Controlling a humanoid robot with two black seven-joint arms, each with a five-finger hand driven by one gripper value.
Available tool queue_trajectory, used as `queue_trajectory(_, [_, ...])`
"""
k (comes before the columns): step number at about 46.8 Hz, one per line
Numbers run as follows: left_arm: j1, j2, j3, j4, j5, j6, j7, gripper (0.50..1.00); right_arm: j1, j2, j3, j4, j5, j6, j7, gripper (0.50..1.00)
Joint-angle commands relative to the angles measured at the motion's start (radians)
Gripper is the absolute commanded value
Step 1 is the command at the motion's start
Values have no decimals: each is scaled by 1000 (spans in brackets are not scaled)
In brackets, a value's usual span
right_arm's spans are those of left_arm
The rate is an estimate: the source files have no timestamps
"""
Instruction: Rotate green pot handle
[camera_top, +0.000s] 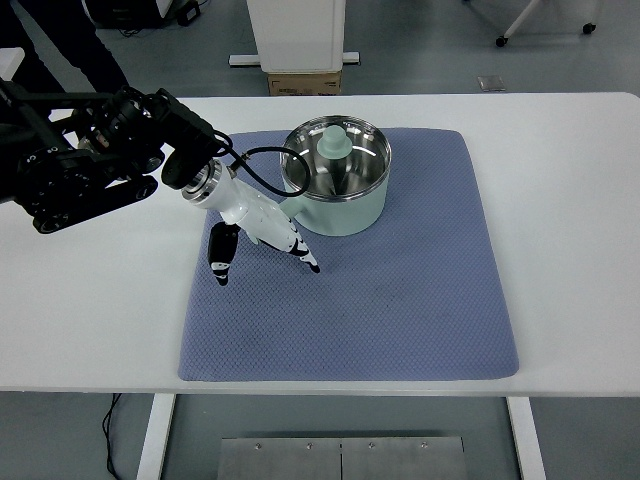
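The pale green pot (345, 208) stands at the back of the blue mat (400, 290), with a steel inside and a green-knobbed lid (335, 146) on it. Its handle (287, 206) shows only as a pale green bit at the pot's left side, mostly hidden by my hand. My left hand (266, 262), white with black fingertips (313, 266), lies stretched out just left of and in front of the pot. Its fingers are extended and its thumb (220, 270) hangs down apart. It holds nothing that I can see.
A black cable (262, 170) loops from my left wrist to the pot's rim. My bulky black left arm (90, 160) lies over the table's left part. A cardboard box (304, 82) and a white cabinet stand behind the table. A person's dark legs show at the top left.
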Motion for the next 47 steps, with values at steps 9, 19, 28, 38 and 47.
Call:
queue_trajectory(9, [0,13,1,4,9,0,0,1000,0,0,0,0,0,0,0,1000])
queue_trajectory(19, [-3,37,1,4,10,0,0,1000,0,0,0,0,0,0,0,1000])
queue_trajectory(28, [-7,74,1,5,9,2,0,1000,0,0,0,0,0,0,0,1000])
queue_trajectory(38, [-1,96,1,31,10,2,0,1000,0,0,0,0,0,0,0,1000])
queue_trajectory(47, [28,91,0,88,9,6,0,1000,0,0,0,0,0,0,0,1000])
